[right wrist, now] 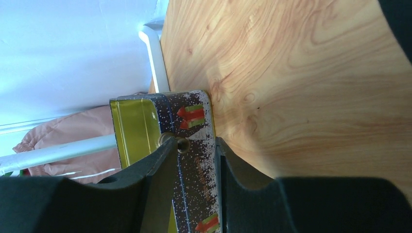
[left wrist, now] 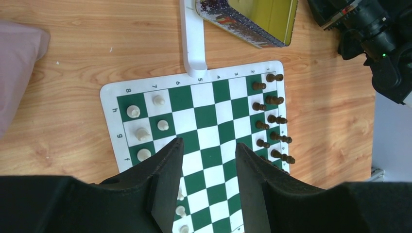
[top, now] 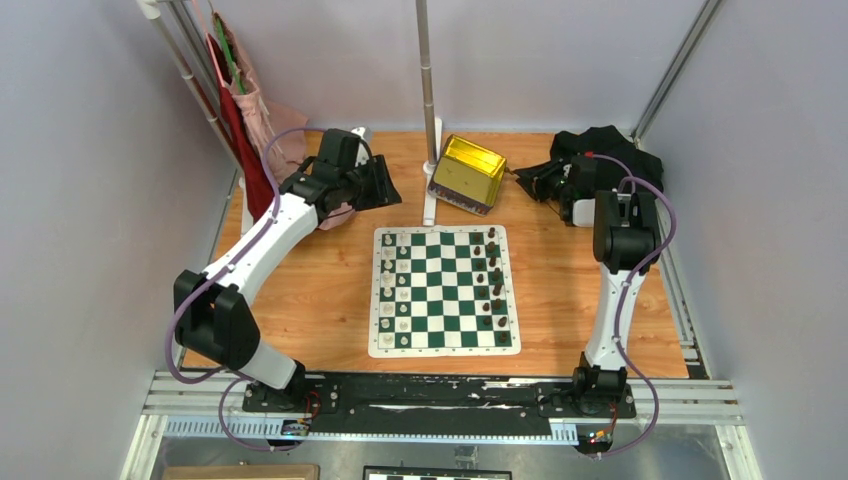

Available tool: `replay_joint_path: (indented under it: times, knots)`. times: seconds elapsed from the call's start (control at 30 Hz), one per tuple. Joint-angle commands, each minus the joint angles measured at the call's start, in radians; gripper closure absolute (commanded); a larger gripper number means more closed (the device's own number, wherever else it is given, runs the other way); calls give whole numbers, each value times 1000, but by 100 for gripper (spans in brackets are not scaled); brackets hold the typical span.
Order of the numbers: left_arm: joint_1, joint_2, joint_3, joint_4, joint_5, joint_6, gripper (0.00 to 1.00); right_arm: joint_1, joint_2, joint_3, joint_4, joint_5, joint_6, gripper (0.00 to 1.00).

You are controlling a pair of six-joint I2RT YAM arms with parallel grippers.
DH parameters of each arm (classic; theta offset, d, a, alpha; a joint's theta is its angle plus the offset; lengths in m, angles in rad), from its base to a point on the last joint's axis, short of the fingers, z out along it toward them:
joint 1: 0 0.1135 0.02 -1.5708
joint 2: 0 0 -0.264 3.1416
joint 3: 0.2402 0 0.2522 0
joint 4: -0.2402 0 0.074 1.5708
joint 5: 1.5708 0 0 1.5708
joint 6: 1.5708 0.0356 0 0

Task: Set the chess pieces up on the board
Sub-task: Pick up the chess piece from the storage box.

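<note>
The green-and-white board (top: 440, 290) (left wrist: 209, 116) lies flat mid-table. Dark brown chess pieces (top: 492, 280) (left wrist: 272, 116) stand in two files along its right edge. Cream pieces (top: 388, 290) (left wrist: 133, 111) stand along its left edge. My left gripper (top: 385, 185) (left wrist: 209, 143) hangs open above the board's far-left part, nothing between its fingers. My right gripper (top: 522, 178) (right wrist: 194, 141) is at the back, just right of the gold tin (top: 470, 170) (right wrist: 194, 116), with a brown chess piece at its fingertips. Both fingers are outside the tin. The tin sits tilted.
A white pole on a flat base (top: 428, 100) (left wrist: 192, 39) stands just beyond the board, next to the tin (left wrist: 252, 19). Pink cloth (top: 250, 110) hangs at the back left. A black bundle (top: 600, 150) lies at the back right. Walls close in both sides.
</note>
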Motion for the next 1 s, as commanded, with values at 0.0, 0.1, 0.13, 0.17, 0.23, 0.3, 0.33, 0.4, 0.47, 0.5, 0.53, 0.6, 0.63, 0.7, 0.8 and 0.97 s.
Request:
replay_joint_path:
  times: [0.0,0.1,0.13,0.17,0.23,0.3,0.33,0.4,0.47,0.5,0.53,0.6,0.63,0.7,0.8,0.97]
  knots:
    - [-6,16,34,-10,-3,19,51,15,26,48,-2,13,-14,61]
    - [-6,20,37,-11,-3,20,51,15,33,59,5,10,-6,62]
    - [-6,23,39,-12,-3,20,51,17,36,62,7,9,-2,62]
    - [-6,24,40,-12,-4,20,51,17,35,63,8,9,1,62]
    - [-6,26,42,-12,-4,21,51,18,38,67,12,7,3,62]
    - [-6,30,45,-12,-3,22,51,18,42,73,13,4,9,62]
    - [-6,33,47,-12,-2,22,51,19,44,76,15,3,12,62]
    - [-6,35,49,-12,-2,23,51,21,46,80,13,0,13,62]
    - [-7,37,52,-12,-1,24,51,24,47,82,12,-1,13,62]
    - [-6,39,52,-12,-1,24,51,25,47,84,10,-3,13,62]
    - [-6,39,52,-12,0,24,51,27,47,85,8,-3,13,62]
    - [-6,41,52,-12,-1,26,51,28,48,87,9,-4,16,62]
    - [-6,42,52,-12,0,26,51,30,50,88,9,-6,17,62]
    - [-6,42,52,-12,1,28,51,32,53,90,9,-6,20,62]
    - [-6,42,49,-11,1,28,51,36,49,88,9,-7,23,62]
    - [-6,42,47,-10,3,30,51,39,46,86,15,-11,30,63]
